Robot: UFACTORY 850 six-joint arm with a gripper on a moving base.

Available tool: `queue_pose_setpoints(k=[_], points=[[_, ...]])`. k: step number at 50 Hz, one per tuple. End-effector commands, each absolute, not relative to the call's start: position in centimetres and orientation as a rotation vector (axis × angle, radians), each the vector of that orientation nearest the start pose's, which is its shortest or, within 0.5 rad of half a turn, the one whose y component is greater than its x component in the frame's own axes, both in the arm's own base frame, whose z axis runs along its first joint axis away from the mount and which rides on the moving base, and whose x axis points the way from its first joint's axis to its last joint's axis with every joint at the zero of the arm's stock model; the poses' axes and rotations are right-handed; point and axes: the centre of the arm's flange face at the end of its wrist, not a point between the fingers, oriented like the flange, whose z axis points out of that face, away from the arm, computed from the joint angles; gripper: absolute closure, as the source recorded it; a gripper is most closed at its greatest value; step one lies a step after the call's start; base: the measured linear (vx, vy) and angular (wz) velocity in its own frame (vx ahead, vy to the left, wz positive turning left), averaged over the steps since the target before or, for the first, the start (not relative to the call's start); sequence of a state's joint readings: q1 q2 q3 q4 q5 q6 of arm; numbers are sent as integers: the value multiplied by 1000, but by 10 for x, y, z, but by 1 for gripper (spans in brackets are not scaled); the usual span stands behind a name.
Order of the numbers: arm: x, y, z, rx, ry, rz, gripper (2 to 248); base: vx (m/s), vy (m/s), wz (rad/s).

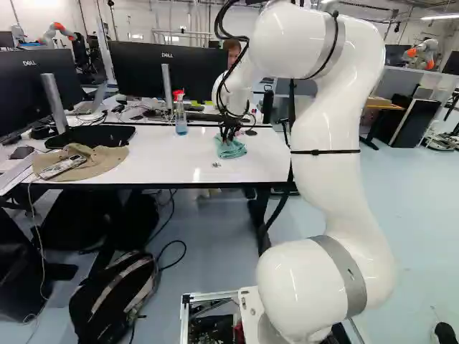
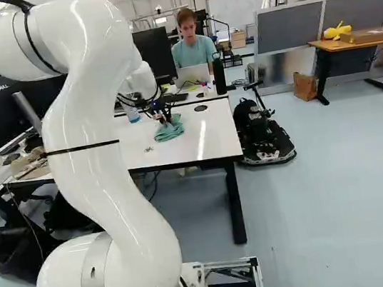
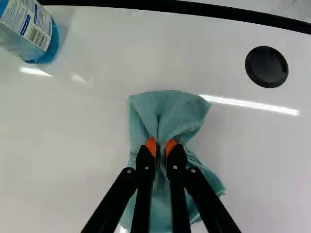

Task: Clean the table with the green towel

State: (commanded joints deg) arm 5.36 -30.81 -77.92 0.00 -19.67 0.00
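Note:
My gripper (image 1: 228,134) points down at the white table (image 1: 165,154) near its right end in the left base view. The green towel (image 1: 230,148) lies crumpled on the tabletop right under it. In the wrist view the gripper (image 3: 161,148) is shut on the towel (image 3: 167,114), a fold of cloth pinched between its orange pads. The rest of the cloth spreads ahead of the fingers and beneath them. A small dark mark (image 1: 216,165) shows on the tabletop nearer the base than the towel.
A spray bottle (image 1: 180,115) with blue liquid stands on the table, left of the towel in the left base view. Farther left lie a brown hat (image 1: 93,163) and monitors (image 1: 136,72). A black disc (image 3: 266,66) sits in the tabletop. A person sits beyond the table.

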Motion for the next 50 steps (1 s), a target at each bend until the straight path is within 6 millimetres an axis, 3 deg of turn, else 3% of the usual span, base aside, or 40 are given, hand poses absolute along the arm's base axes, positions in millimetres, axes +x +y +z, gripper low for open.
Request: queue_pose_setpoints(k=[22,50], points=[[689,53,436,-3018,-117,-790,208,0,0,0],[654,23,439,-3044,-54,-742,208,0,0,0]])
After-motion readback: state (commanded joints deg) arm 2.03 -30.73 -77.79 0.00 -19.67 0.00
